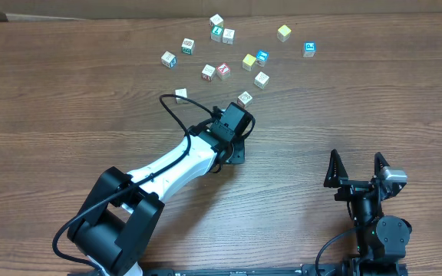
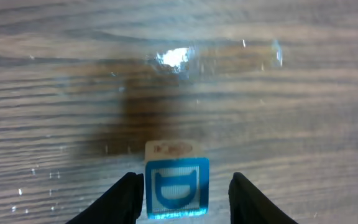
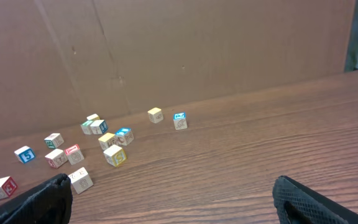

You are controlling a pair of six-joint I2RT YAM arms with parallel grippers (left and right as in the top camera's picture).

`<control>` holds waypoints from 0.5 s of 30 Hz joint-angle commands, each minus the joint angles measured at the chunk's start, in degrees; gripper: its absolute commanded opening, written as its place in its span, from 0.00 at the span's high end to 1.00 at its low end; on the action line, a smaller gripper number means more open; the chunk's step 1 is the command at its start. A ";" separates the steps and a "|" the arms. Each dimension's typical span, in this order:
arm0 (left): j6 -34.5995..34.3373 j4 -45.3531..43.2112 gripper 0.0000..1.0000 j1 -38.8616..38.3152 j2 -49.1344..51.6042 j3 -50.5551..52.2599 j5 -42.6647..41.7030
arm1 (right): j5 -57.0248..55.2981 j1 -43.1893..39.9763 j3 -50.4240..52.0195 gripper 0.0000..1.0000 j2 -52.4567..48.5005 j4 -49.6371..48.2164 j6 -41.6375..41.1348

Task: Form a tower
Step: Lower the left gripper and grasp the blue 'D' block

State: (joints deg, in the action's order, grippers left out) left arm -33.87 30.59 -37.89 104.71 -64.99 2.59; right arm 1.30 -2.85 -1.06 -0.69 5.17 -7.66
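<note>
From overhead, the left arm (image 1: 183, 161) reaches to the middle of the worktop (image 1: 374, 92). Its wrist covers the tower, so we cannot see the column here. Loose cubes (image 1: 223, 70) lie scattered beyond it. The right jaws rest near the front edge, spread wide and empty.

In the left wrist view, the tower (image 2: 177, 188) stands between the left jaws. Its top cube is blue-faced, and we judge the pale edge behind it to be a cube beneath. The jaws are apart: there is a gap on one side, and the other finger (image 2: 122, 198) is just beside the cube. The best move, we judge, is to rise straight up with no sideways drift.

The right wrist view shows only scattered cubes and wide-spread jaws.
</note>
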 commanded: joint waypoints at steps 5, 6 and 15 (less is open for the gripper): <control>5.18 4.31 0.55 -0.39 0.11 -3.37 1.01 | 0.31 0.22 0.59 0.00 0.52 -0.39 0.26; 5.18 4.37 0.55 -0.39 0.20 -3.37 1.01 | 0.31 0.22 0.59 0.00 0.52 -0.37 0.26; 2.05 3.39 0.55 -0.39 3.43 -3.37 1.90 | 0.31 0.22 0.59 0.00 0.52 -0.37 0.26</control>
State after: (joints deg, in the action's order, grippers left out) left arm -30.15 34.26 -37.89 105.60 -67.18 3.27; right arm 1.30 -2.85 -1.06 -0.69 5.15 -7.66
